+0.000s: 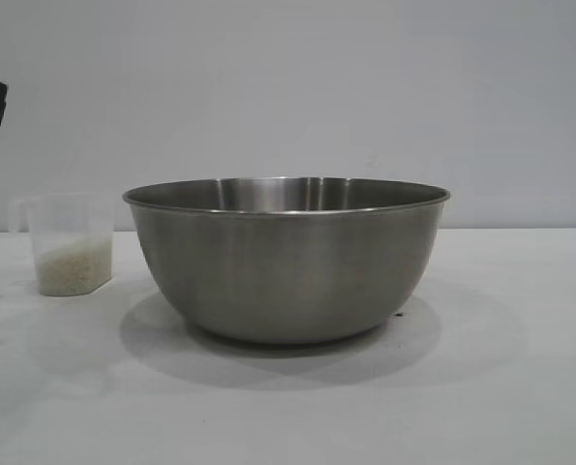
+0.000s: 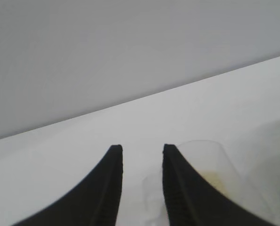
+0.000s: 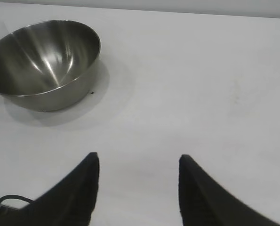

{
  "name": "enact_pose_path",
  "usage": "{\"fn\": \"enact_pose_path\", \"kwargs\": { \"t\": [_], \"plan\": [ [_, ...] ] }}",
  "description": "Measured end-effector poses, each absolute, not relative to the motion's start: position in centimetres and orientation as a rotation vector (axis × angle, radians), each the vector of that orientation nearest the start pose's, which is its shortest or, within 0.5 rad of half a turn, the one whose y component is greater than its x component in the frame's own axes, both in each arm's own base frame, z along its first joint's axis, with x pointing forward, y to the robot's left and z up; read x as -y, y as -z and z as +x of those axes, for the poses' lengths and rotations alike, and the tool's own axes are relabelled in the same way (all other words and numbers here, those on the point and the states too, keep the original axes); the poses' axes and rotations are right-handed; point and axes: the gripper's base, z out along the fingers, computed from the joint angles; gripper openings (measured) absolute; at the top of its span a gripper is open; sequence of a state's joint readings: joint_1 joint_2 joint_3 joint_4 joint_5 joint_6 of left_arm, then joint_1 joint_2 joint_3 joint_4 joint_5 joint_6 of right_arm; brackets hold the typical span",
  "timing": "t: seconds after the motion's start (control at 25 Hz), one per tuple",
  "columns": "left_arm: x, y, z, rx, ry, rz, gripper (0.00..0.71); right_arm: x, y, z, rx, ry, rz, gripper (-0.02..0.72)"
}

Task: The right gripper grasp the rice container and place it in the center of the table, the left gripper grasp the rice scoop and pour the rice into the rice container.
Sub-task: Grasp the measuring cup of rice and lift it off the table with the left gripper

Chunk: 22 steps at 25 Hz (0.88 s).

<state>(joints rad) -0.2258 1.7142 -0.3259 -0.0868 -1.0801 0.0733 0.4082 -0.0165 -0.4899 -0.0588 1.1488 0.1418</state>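
Rice (image 1: 73, 265), small white-beige grains, fills the lower part of the small translucent plastic scoop (image 1: 70, 242), which stands upright on the plain white surface (image 1: 520, 387), to the left of the large round brushed-steel rice container (image 1: 286, 257) and apart from it. That bowl sits upright near the middle of the surface with nothing visible inside it. The black left tool (image 2: 142, 153) is held in the air, higher than the scoop and to its left, with its fingers (image 2: 110, 188) apart; one finger overlaps the cup's rim in the wrist view, without touching it. The black right tool (image 3: 139, 162), fingers apart and holding nothing, hovers over bare surface well away from the bowl.
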Motion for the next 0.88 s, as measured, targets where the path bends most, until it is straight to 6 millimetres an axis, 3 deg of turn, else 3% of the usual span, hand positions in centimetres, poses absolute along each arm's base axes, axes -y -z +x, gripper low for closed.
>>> {"fn": "enact_pose_path", "kwargs": {
  "t": [0.48, 0.56, 0.88],
  "plan": [
    [4.4, -7.4, 23.1, -2.048, 0.029, 0.18, 0.211, 0.9, -26.8, -0.7, -2.117, -0.254, -0.277, 0.322],
    [4.3, -7.0, 23.1, -2.063, 0.021, 0.174, 0.279, 0.9, -26.8, -0.7, -2.117, -0.254, -0.277, 0.322],
    [4.6, -6.4, 25.4, -2.028, 0.014, 0.147, 0.271, 0.9, -26.8, -0.7, -2.117, -0.254, -0.277, 0.322]
  ]
}}
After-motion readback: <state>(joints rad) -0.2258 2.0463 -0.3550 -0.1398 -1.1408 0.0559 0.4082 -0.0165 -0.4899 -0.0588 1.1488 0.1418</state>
